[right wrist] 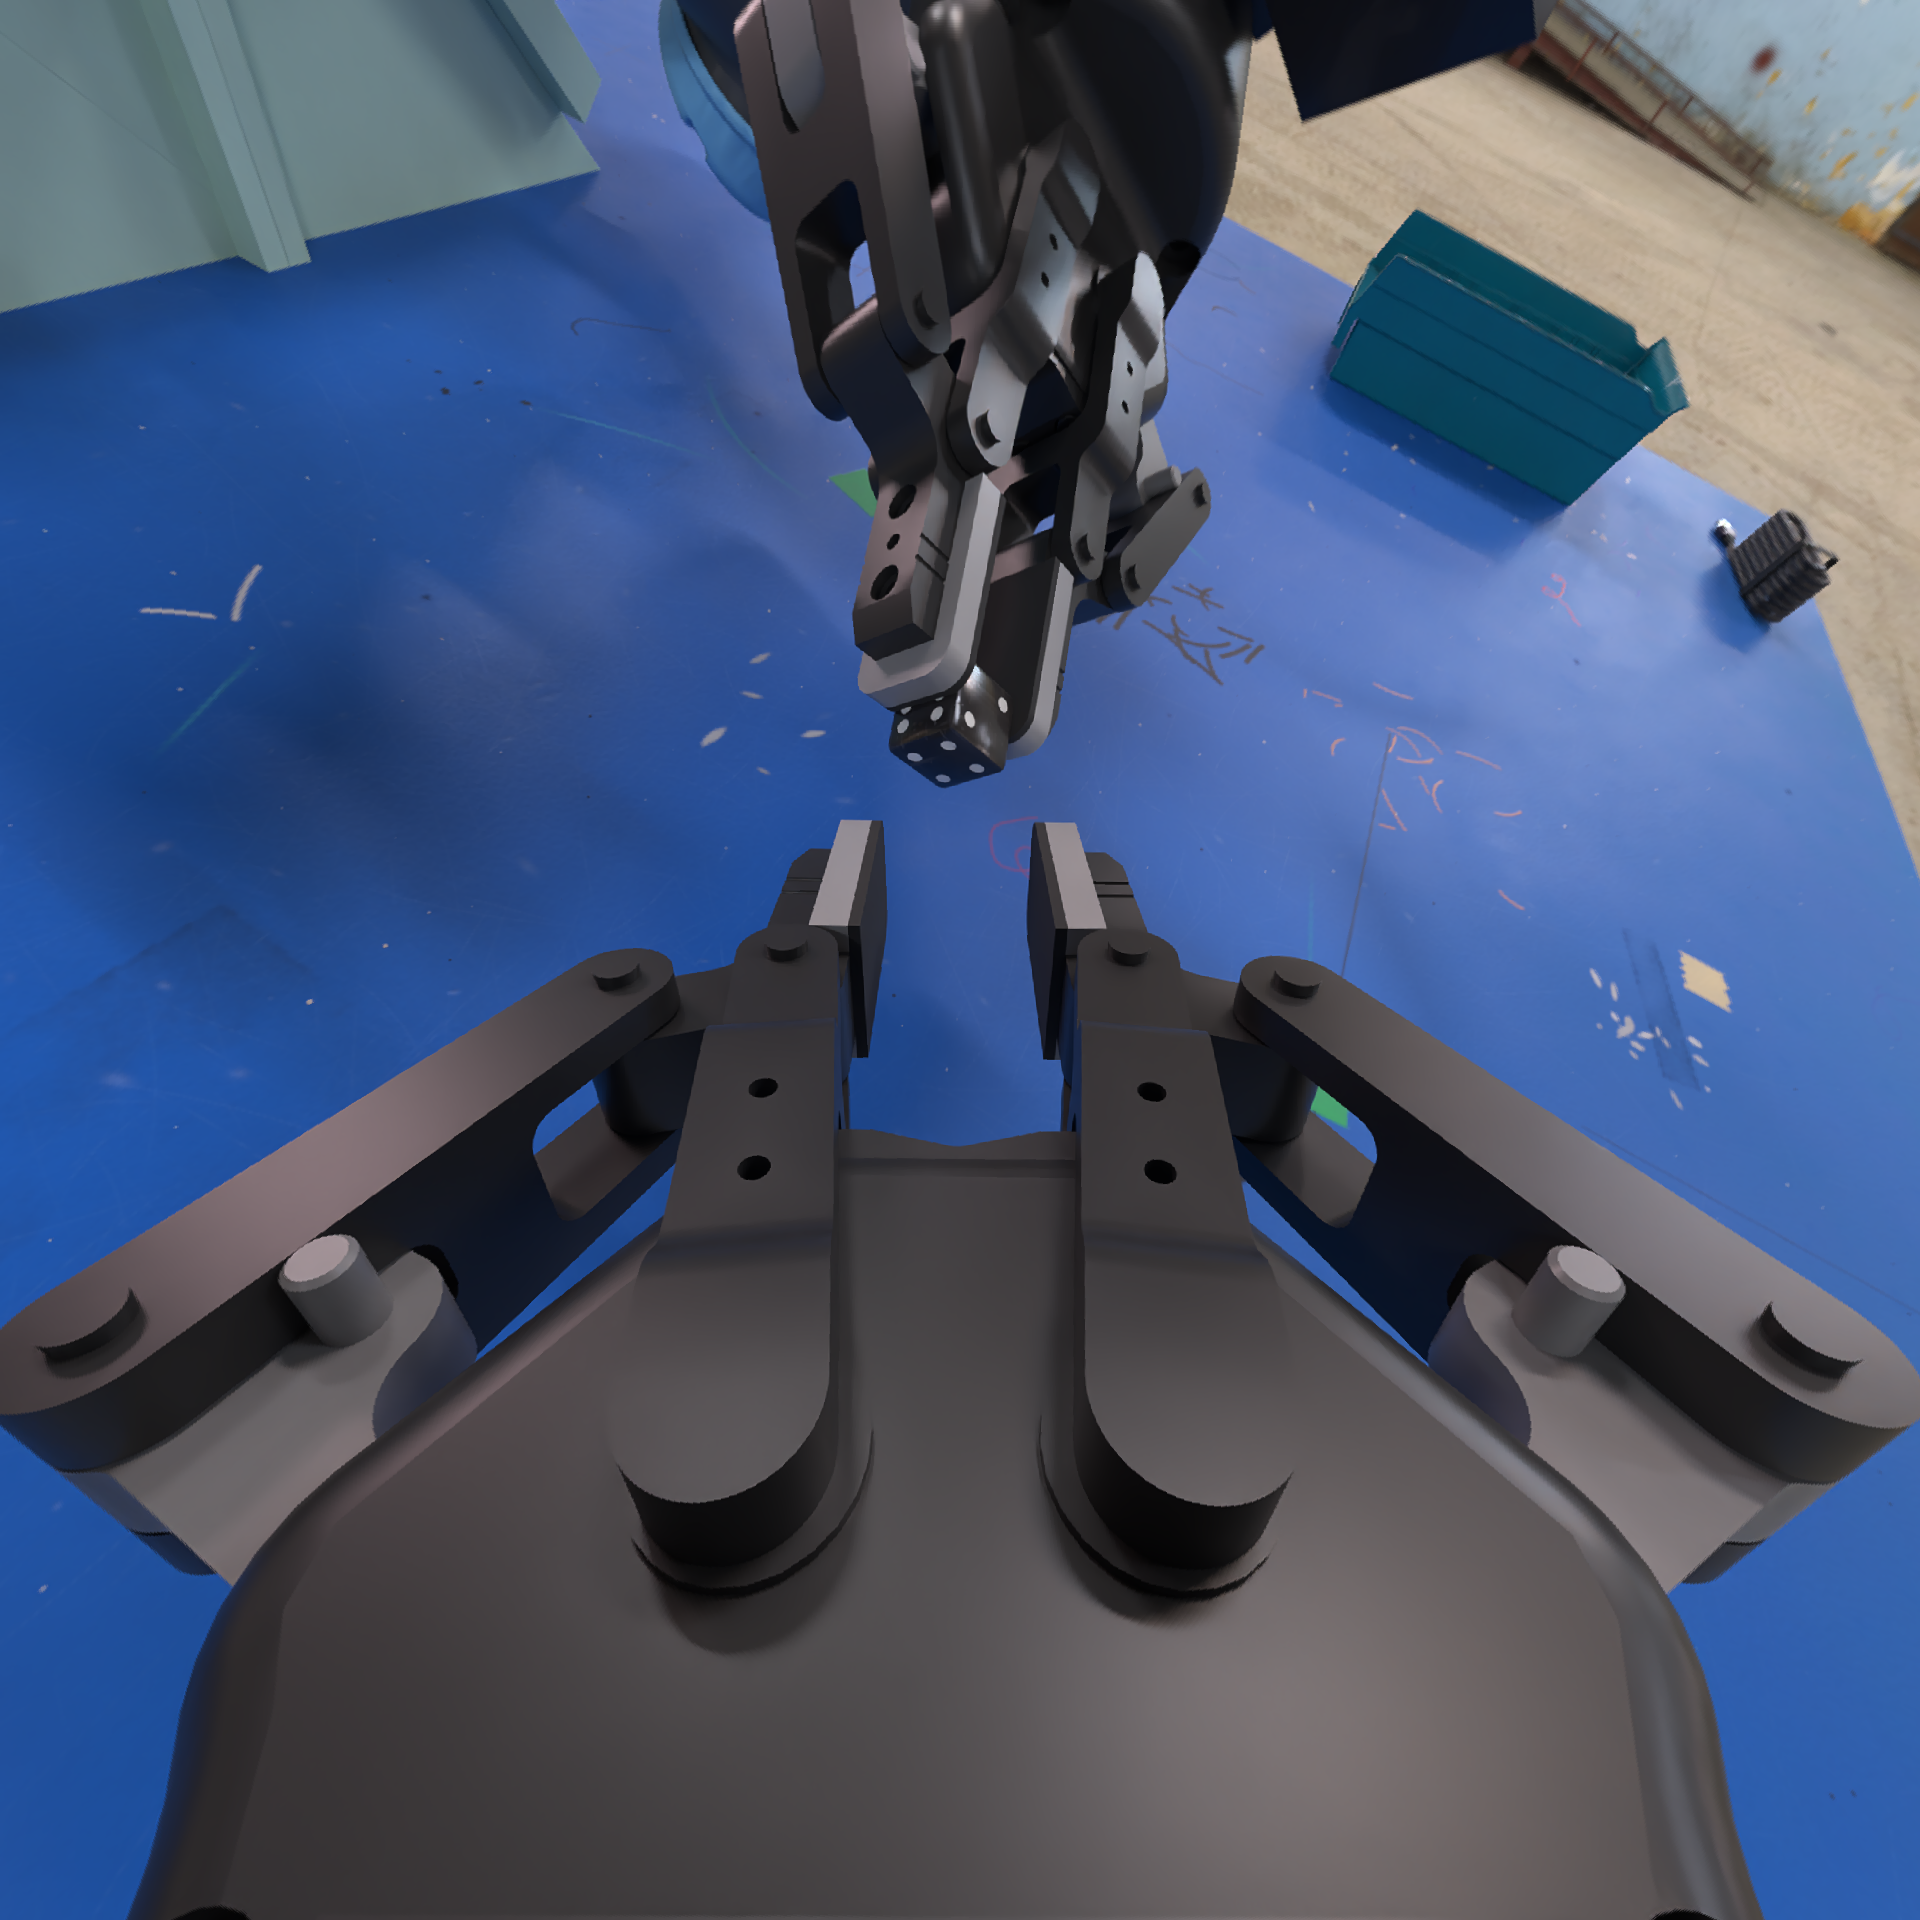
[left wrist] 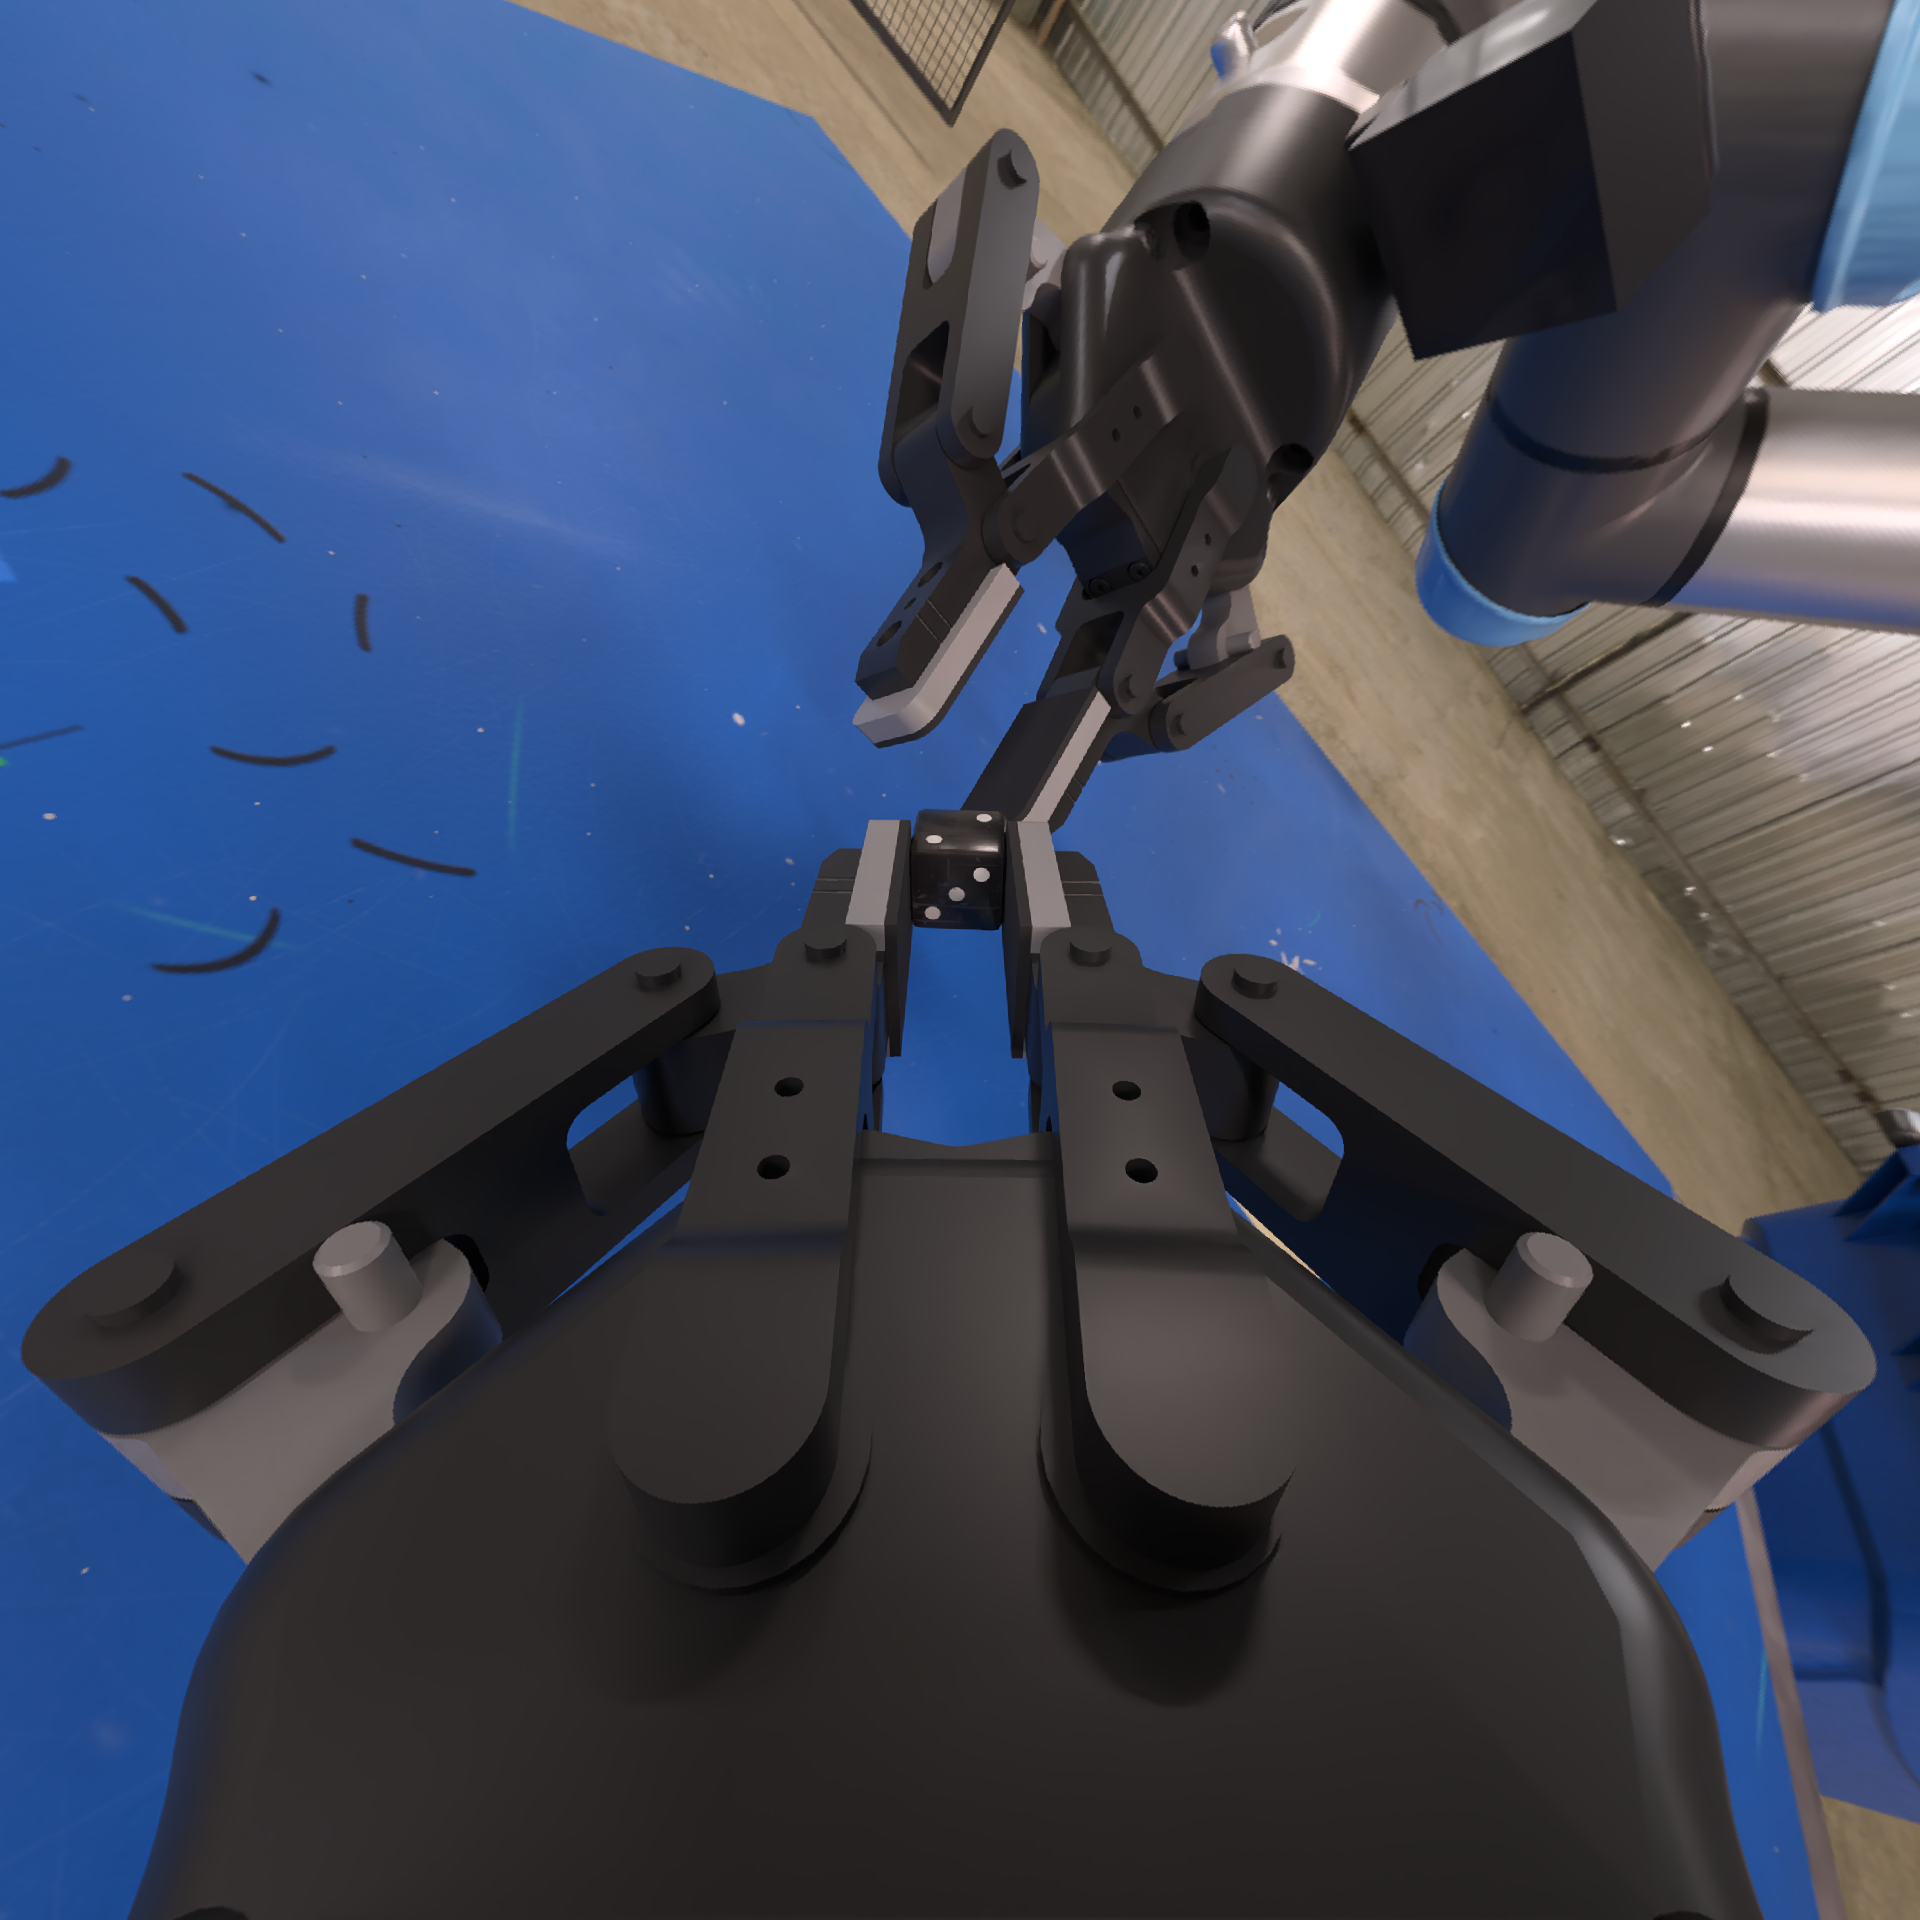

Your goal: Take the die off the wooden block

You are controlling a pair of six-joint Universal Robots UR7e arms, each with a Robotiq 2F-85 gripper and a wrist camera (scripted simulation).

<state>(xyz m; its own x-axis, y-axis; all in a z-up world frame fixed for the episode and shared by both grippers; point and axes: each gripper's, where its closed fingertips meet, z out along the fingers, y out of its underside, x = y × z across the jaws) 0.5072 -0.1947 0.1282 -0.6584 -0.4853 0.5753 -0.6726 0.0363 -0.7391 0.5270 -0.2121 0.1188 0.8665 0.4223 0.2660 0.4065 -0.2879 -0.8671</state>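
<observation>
My left gripper (left wrist: 957,868) is shut on a black die with white pips (left wrist: 957,871), held between its two pads above the blue table (left wrist: 416,312). The die also shows in the right wrist view (right wrist: 951,740), gripped at the tip of the left gripper (right wrist: 961,717), which hangs down from the top of that view. My right gripper (right wrist: 957,868) is open and empty, its fingertips just short of the die. In the left wrist view the right gripper (left wrist: 971,769) is open just beyond the die. No wooden block is in view.
A teal bin (right wrist: 1496,364) stands upright at the table's far right. A small black ribbed object (right wrist: 1779,566) sits near the right table edge. A pale green structure (right wrist: 260,125) stands at the far left. A blue stand (left wrist: 1849,1455) is at the right edge.
</observation>
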